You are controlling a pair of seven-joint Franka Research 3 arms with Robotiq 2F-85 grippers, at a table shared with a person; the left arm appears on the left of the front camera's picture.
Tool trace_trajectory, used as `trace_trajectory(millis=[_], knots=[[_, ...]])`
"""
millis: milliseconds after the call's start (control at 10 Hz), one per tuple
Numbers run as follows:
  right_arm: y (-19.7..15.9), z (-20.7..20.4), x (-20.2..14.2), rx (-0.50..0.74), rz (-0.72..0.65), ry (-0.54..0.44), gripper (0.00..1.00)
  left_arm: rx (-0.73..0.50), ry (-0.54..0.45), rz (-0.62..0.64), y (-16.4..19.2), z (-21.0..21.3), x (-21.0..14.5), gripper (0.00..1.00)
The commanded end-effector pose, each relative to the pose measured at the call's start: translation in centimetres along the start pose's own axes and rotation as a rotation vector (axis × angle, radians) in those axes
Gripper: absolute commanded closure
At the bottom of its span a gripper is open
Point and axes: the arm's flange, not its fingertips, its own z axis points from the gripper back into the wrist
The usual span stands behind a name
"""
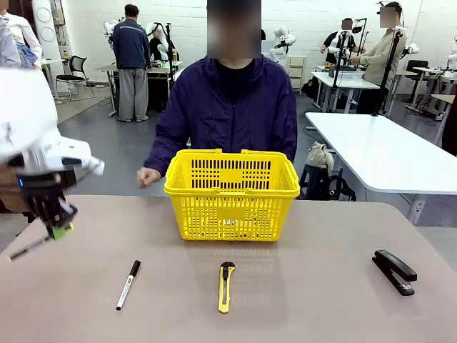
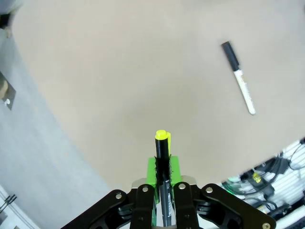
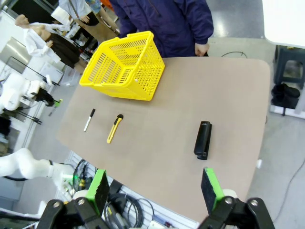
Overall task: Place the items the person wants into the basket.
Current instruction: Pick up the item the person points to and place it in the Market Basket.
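My left gripper (image 1: 58, 226) hovers above the table's left edge, shut on the slim black pen (image 1: 28, 249). In the left wrist view the pen's yellow-green end (image 2: 161, 136) sticks out past the green pads of that gripper (image 2: 162, 164). The yellow basket (image 1: 232, 193) stands at the far middle, in front of the person (image 1: 228, 107), whose hand (image 1: 148, 176) rests at the table's far edge. The black stapler (image 1: 394, 271) lies at the right. My right gripper (image 3: 153, 191) is open, high over the near edge, with the stapler (image 3: 203, 139) and the basket (image 3: 124, 67) below. The tape measure is hidden.
A white-barrelled marker (image 1: 128, 284) lies left of centre near the front, also seen in the left wrist view (image 2: 238, 76). A yellow-and-black utility knife (image 1: 226, 286) lies in front of the basket. Bare tabletop (image 1: 314, 300) separates the knife from the stapler.
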Motion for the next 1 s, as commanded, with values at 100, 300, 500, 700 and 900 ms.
trace_trajectory(millis=[100,300,500,700,900], knots=[[0.0,-0.1,-0.1,0.023,0.012,-0.014,0.00,0.006,-0.060,0.010,-0.5,8.1,0.4,1.00],[0.0,-0.1,-0.1,0.023,0.012,-0.014,0.00,0.013,-0.090,0.010,-1.2,10.4,-0.4,1.00],[0.0,-0.1,-0.1,0.023,0.012,-0.014,0.00,0.018,-0.080,0.017,-1.4,10.6,-0.5,1.00],[0.0,-0.1,-0.1,0.023,0.012,-0.014,0.00,0.026,-0.089,-0.012,-0.8,11.3,-0.4,1.00],[0.0,-0.1,-0.1,0.023,0.012,-0.014,0.00,0.026,-0.089,-0.012,-0.8,11.3,-0.4,1.00]])
